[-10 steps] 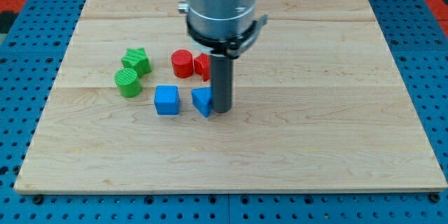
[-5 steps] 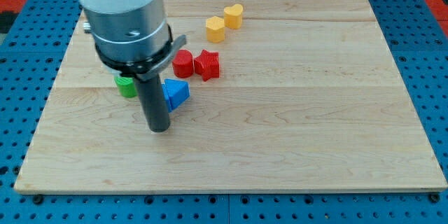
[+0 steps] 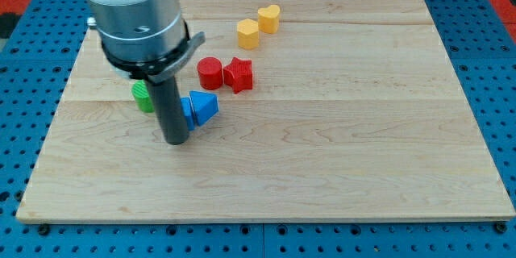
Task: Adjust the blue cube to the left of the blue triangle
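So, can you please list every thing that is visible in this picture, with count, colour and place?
Blue triangle: 1, blue, left of the board's centre, lying on its side.
Blue cube: 1, blue, mostly hidden behind the rod, touching the triangle's left side.
Red cylinder: 1, red, above the triangle.
Red star: 1, red, right beside the cylinder.
Yellow blocks: 2, yellow, near the view's top, side by side; the right one looks heart-shaped.
Green block: 1 visible, green, left of the rod, partly hidden.
Wooden board: 1, light wood, on a blue pegboard.
My tip: 1, dark rod end, just below and left of the blue cube.
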{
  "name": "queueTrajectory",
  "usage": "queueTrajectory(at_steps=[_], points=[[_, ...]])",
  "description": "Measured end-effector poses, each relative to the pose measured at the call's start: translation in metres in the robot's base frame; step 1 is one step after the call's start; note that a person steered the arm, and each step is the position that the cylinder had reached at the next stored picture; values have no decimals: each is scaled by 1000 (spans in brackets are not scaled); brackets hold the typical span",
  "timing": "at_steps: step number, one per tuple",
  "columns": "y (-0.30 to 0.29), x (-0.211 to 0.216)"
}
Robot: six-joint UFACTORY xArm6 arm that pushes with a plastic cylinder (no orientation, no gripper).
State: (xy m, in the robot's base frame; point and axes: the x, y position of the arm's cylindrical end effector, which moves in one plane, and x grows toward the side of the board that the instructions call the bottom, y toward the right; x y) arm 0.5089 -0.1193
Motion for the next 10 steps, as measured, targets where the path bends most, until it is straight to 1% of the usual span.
queueTrajectory(at_steps=[1, 5, 6, 9, 10], points=[[-10, 0], [-7, -11], [14, 6], [25, -1], [86, -4]])
